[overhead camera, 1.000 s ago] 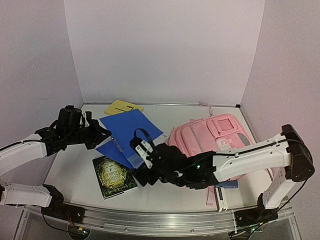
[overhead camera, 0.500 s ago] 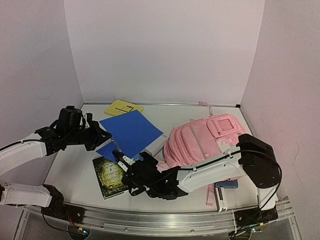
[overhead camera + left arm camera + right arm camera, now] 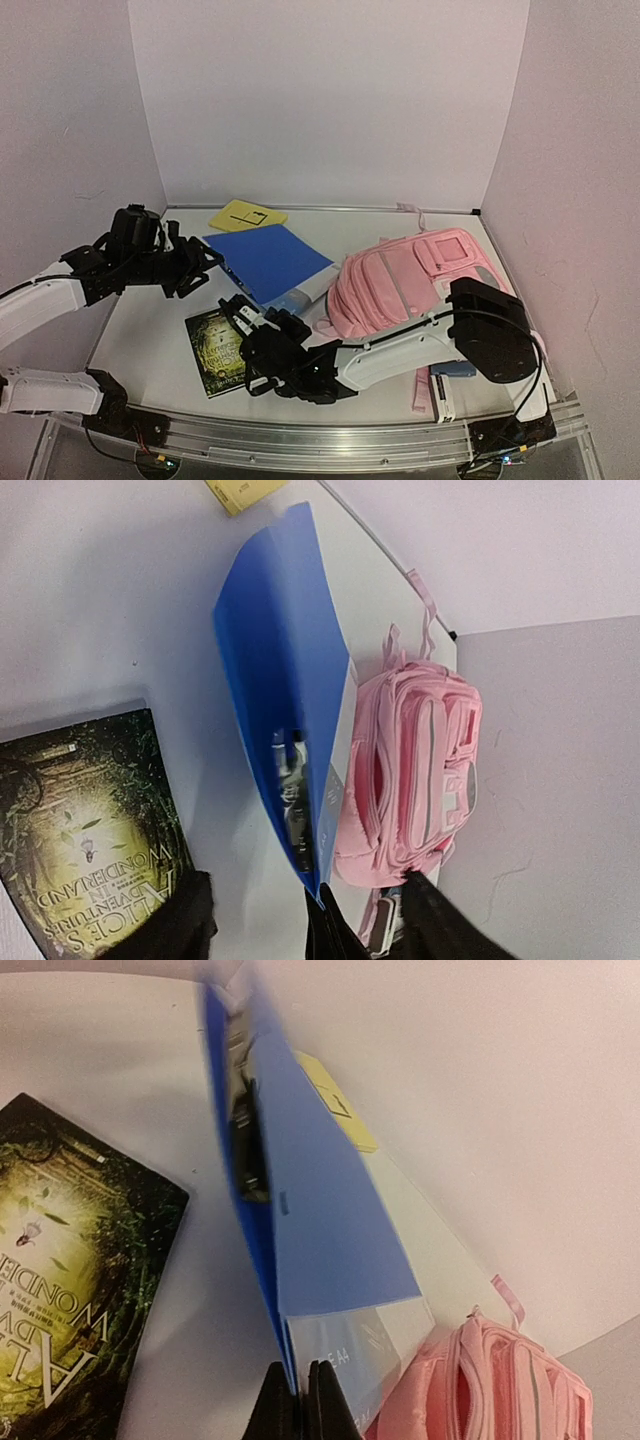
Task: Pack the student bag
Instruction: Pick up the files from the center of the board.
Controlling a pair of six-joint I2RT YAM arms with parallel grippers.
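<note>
Student bag (image 3: 425, 275), pink, lies flat on the right half of the table (image 3: 150, 340) with its front zip pockets up. The side facing the centre shows a darker slit that looks like a parted opening, not certain. Nothing can be seen inside it.

Blue folder (image 3: 268, 258) is tipped up off the table between the two arms, just left of the bag. Right gripper (image 3: 298, 1400) is reached across to the left, fingers pressed together and pinching the folder's near edge. The right wrist view shows the edge clamped between them. Left gripper (image 3: 205, 262) sits at the folder's left edge, touching or nearly so. Left wrist view shows dark finger shapes around the folder's corner, spread wide and not pinching it.

Alice in Wonderland book (image 3: 215, 350) lies flat at front left, well apart from the bag. Yellow pad (image 3: 245, 214) is flat near the back wall, behind the folder. A dark blue flat thing (image 3: 455, 369) peeks out beside the bag under the right arm, and what it is can't be told.

Progress, judged: early. Folder is in hand but not yet at the bag's opening. Book and yellow pad are untouched on the table. Left to do: slide the folder in, then the book and pad, then probably close the zip.
</note>
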